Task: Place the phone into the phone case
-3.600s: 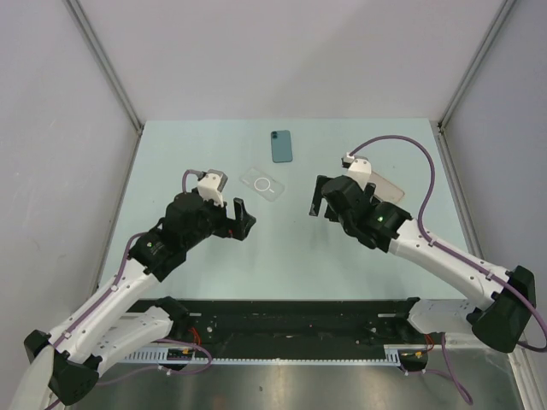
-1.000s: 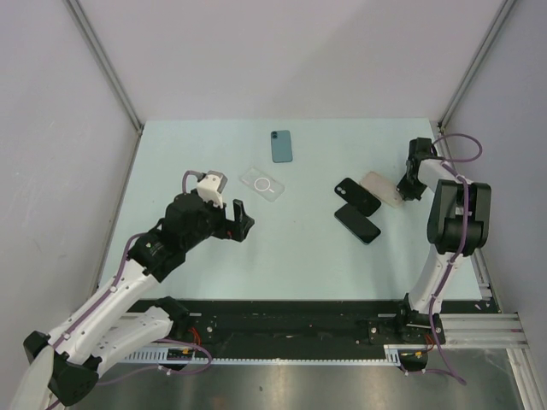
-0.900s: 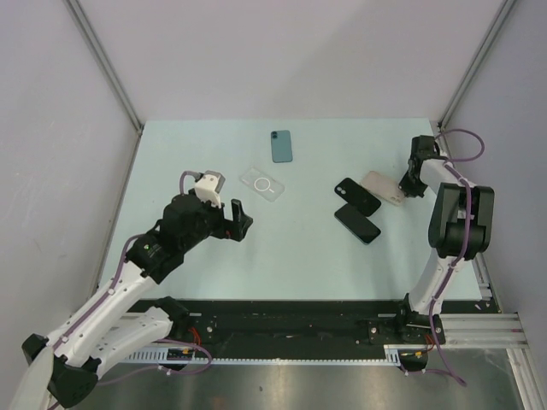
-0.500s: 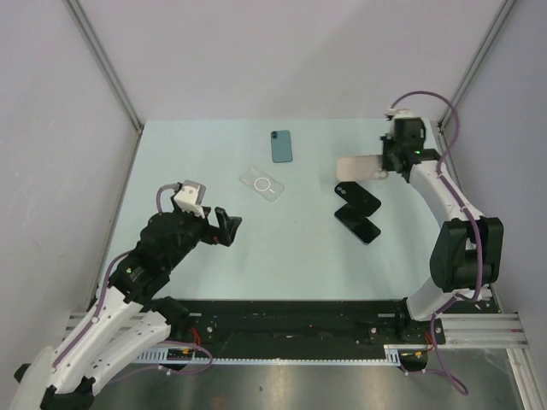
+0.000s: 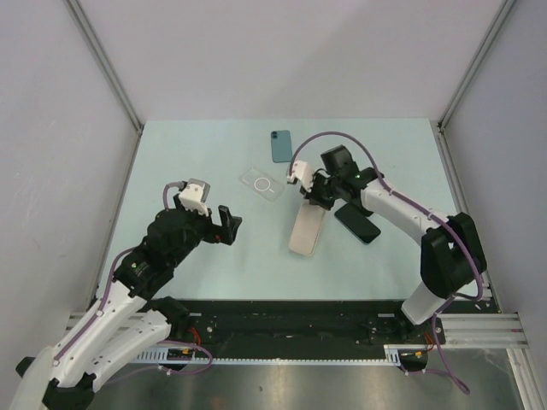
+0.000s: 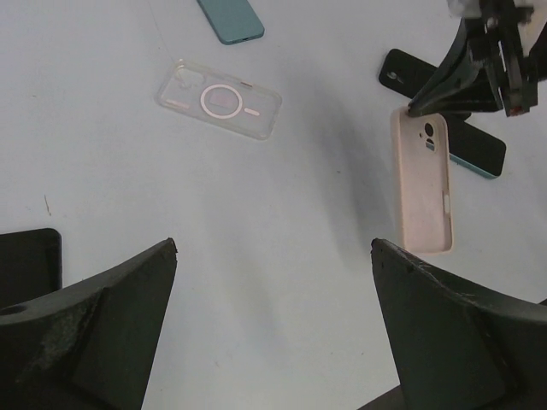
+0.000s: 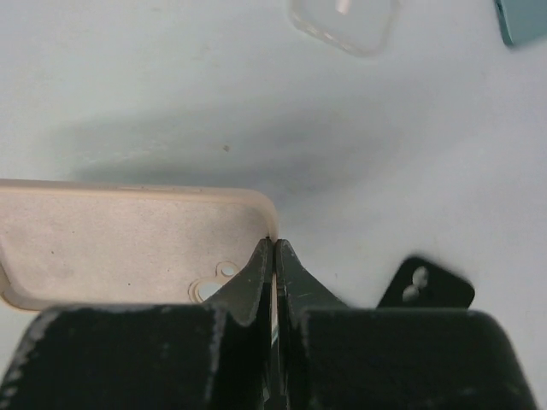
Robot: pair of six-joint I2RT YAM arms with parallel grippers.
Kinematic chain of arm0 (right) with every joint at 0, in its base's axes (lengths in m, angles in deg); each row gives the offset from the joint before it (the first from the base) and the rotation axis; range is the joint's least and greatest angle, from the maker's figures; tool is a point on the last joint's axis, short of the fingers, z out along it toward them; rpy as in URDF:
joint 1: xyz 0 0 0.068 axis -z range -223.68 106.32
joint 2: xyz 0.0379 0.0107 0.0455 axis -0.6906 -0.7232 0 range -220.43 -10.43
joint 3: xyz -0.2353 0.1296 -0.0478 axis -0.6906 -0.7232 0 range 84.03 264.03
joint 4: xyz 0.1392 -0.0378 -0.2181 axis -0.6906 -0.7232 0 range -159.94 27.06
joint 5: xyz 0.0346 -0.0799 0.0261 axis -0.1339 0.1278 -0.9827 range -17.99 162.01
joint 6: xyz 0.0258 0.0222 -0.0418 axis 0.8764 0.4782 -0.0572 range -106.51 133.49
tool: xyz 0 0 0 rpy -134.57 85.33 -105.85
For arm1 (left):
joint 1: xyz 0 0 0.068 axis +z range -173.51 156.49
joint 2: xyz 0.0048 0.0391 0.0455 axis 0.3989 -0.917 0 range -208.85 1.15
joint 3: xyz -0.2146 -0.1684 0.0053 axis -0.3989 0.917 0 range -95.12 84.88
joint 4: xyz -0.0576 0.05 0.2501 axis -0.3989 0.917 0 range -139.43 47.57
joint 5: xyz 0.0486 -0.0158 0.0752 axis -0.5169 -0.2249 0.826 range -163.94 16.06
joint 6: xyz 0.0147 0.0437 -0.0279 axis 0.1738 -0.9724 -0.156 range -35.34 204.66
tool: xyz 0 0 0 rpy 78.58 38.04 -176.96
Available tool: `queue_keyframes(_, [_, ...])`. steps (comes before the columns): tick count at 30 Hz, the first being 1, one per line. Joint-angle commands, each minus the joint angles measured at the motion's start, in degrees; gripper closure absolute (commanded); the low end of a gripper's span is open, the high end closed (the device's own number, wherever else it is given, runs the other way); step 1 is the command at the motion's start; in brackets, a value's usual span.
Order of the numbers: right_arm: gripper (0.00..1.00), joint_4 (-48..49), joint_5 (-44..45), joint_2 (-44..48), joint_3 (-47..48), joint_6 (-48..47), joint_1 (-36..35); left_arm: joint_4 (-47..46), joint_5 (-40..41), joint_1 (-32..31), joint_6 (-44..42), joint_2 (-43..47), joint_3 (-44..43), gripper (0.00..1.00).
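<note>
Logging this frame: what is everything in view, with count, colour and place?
table: one, pale green, under everything.
teal phone: one, teal, far centre, flat.
clear case: one, transparent with a ring, just nearer than the teal phone.
beige case: one, beige-pink, centre, held at its far end.
black phones: two, black, right of the beige case; phone or case, cannot tell.
left gripper: one, black, open, left of centre.
right gripper: one, black, shut on the beige case.
</note>
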Motion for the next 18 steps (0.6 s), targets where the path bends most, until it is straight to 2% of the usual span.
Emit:
queue_keyframes(1, [1.0, 0.83, -4.05, -2.32, 0.32, -12.32, -4.23, -0.35, 2.66, -0.11, 0.11, 0.63, -2.4, 0.0])
queue_keyframes(5, [1.0, 1.53, -3.78, -5.05, 0.32, -15.4, -8.0, -0.44, 2.93, -0.11, 0.37, 0.72, -2.14, 0.0])
queue_keyframes(13, [0.98, 3.11, -0.88, -9.53, 0.32, -14.7, -12.93, -0.35, 3.02, -0.2, 0.46, -0.07, -2.31, 0.0])
queue_keyframes(16, [0.93, 3.99, 0.78, -10.67, 0.32, -14.0, -14.25, -0.53, 3.19, -0.2, 0.55, 0.11, -2.23, 0.0])
queue_keyframes(18, [0.85, 5.22, 1.84, -11.12, 0.32, -13.3, -14.69, -0.36, 4.33, -0.2, 0.55, 0.37, -1.88, 0.0])
